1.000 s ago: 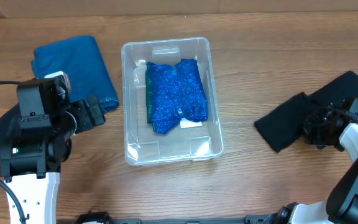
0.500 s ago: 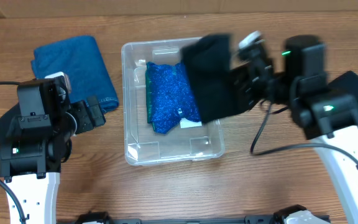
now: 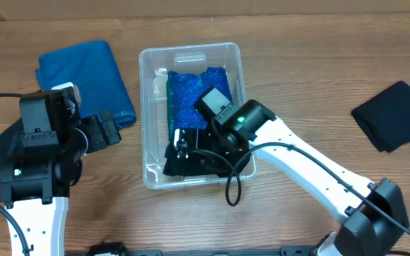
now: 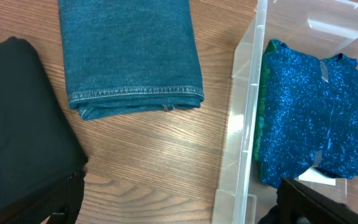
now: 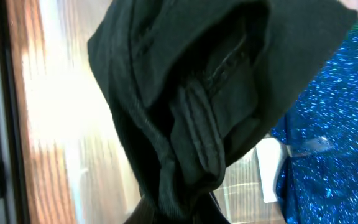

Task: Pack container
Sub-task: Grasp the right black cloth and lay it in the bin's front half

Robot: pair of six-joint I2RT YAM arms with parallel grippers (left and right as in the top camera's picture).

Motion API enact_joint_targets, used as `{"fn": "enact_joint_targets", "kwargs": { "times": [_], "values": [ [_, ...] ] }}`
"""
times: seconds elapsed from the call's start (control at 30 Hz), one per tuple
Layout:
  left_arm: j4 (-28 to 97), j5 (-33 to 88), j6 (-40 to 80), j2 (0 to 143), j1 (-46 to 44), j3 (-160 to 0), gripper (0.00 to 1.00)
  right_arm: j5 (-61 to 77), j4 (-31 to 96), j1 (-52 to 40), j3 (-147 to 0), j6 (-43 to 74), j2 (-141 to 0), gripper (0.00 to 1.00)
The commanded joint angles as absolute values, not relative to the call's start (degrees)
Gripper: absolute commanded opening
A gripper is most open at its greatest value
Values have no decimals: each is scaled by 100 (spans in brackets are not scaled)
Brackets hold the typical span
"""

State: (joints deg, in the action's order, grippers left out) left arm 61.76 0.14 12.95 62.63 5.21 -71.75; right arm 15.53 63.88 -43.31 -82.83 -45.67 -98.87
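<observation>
Right gripper (image 3: 185, 146): over the near end of the container (image 3: 146, 85), clamped on a bunched black cloth (image 5: 191, 106). Fingers buried in the folds, with fabric gathered tight at the lower edge of the right wrist view. Cloth touching the bin floor at the near left, overlapping the near edge of a sparkly blue garment (image 3: 201, 96).

Left gripper (image 3: 105, 130): jaws spread wide, gripping nothing, hovering over the wood just left of the container.

Container: clear plastic, rounded corners, standing long side running near to far at the middle of the table (image 3: 319, 57). Inside, the blue garment, folded and filling the far and middle part, green edge along its left side. White label (image 4: 312, 177) peeking out at its near end.

Around the bin: folded denim cloth (image 3: 84, 71) at far left, just apart from the container wall. Dark cloth (image 4: 17, 124) at the near left, partly under the left arm. Another black folded piece (image 3: 393, 114) well apart at the far right. Wood-grain tabletop throughout.
</observation>
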Motion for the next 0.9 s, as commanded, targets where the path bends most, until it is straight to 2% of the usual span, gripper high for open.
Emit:
{"fn": "enact_joint_targets", "kwargs": {
  "times": [0.0,0.07,0.17,0.3,0.4,0.47,0.53,0.6,0.67,0.73,0.87],
  "values": [
    [6200,-38,1160,6257,486,-7301,100,196,5551,-4198,-8322,-3607,-10175,100],
    [6241,-38,1160,6257,484,-7301,100,-1356,4775,-4038,-8329,-2453,-10167,100],
    [6257,-38,1160,6257,484,-7301,100,-2593,4342,-4014,-8335,-1979,-9955,100],
    [6257,-40,1160,6257,486,-7301,100,-3463,3924,-3920,-8335,-1017,-9139,100],
    [6259,-40,1160,6257,486,-7301,100,-3612,3804,-3201,-8335,403,-8176,100],
    [6300,-36,1160,6257,484,-7301,100,-2928,4071,-1876,-8333,1127,-7601,100],
    [6320,-40,1157,6257,484,-7301,100,-1557,4283,-1,-8331,1236,-7467,100],
    [6322,-40,1160,6257,484,-7301,100,-357,4386,1680,-8256,1358,-7736,100],
    [6320,-38,1162,6257,484,-7301,100,384,4407,2842,-8143,1356,-8197,100],
    [6320,-36,1162,6257,484,-7301,100,661,4431,3708,-8128,1358,-8986,100],
    [6320,-40,1157,6257,484,-7301,100,672,4294,4239,-8128,1358,-10394,100]
  ]
}}
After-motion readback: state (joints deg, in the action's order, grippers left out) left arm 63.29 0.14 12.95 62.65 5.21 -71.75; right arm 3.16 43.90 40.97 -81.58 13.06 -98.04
